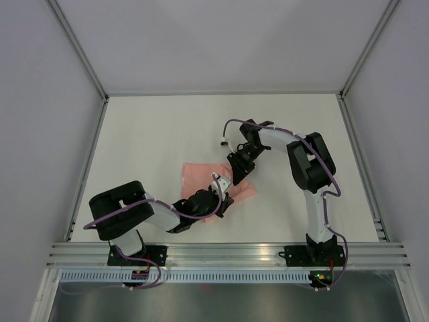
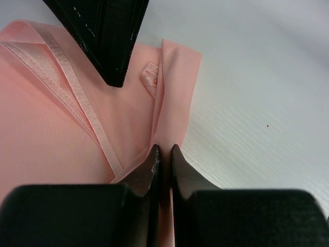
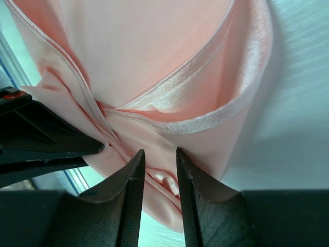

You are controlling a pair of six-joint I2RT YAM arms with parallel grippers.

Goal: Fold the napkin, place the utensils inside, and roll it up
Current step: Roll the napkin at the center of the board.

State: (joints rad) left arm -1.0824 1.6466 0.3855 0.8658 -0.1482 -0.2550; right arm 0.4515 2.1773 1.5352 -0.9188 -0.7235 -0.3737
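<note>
The salmon-pink napkin (image 1: 201, 176) lies folded and bunched on the white table between both arms. My left gripper (image 2: 164, 148) is shut on a thin raised fold of the napkin (image 2: 51, 134) at its right edge. From the far side my right gripper (image 3: 159, 152) reaches in, its jaws apart around a thick rolled bunch of the napkin (image 3: 154, 51) that fills the gap between them. In the top view the left gripper (image 1: 220, 201) and right gripper (image 1: 236, 176) meet at the cloth's right end. The utensils are hidden.
The white table (image 1: 154, 134) is fenced by metal rails on the left, right and near sides. In the left wrist view the right arm's black finger (image 2: 110, 36) hangs over the cloth. The left arm's finger (image 3: 46, 139) shows in the right wrist view.
</note>
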